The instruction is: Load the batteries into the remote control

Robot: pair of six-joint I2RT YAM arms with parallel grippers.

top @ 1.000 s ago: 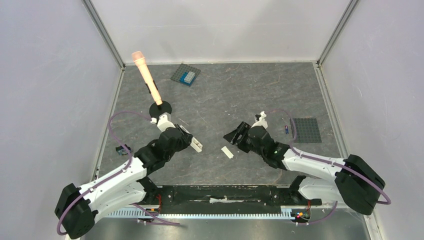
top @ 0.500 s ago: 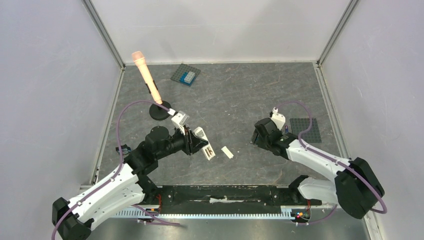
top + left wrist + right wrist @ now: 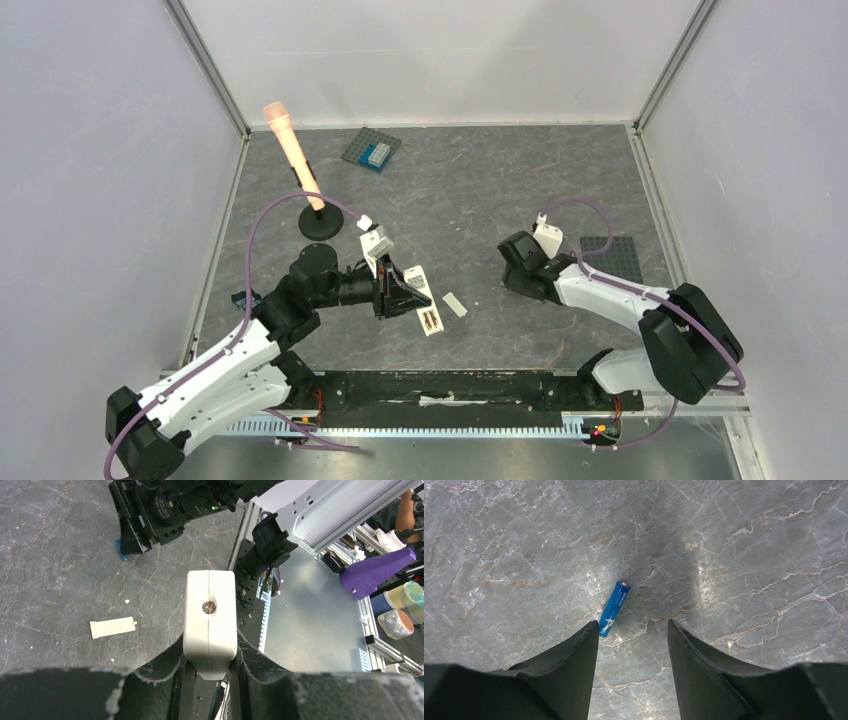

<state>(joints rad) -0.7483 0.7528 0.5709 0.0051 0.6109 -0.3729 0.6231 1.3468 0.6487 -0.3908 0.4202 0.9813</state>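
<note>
My left gripper (image 3: pixel 210 652) is clenched on the remote control (image 3: pixel 210 612) – my right gripper (image 3: pixel 633 626) hangs released above a battery (image 3: pixel 614 608) right of the desk's (image 3: pixel 470 190) middle.

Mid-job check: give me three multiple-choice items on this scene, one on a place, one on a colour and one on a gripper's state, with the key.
1. Where does the short flat white plastic strip lie?
A. On the grey stone-patterned table, between the two arms
B. On a studded plate
C. Against the back wall

2. What colour is the small cylindrical battery below the right gripper?
A. Red
B. Blue
C. Black

3. What is the left gripper doing?
A. Open, empty
B. Shut on the slim white plastic remote control
C. Shut on a battery

Key: 1 A, the top view shows it on bare table. 2 B, the right wrist view shows a blue casing. 3 B, the left wrist view shows both fingers clamping the remote's end.
</note>
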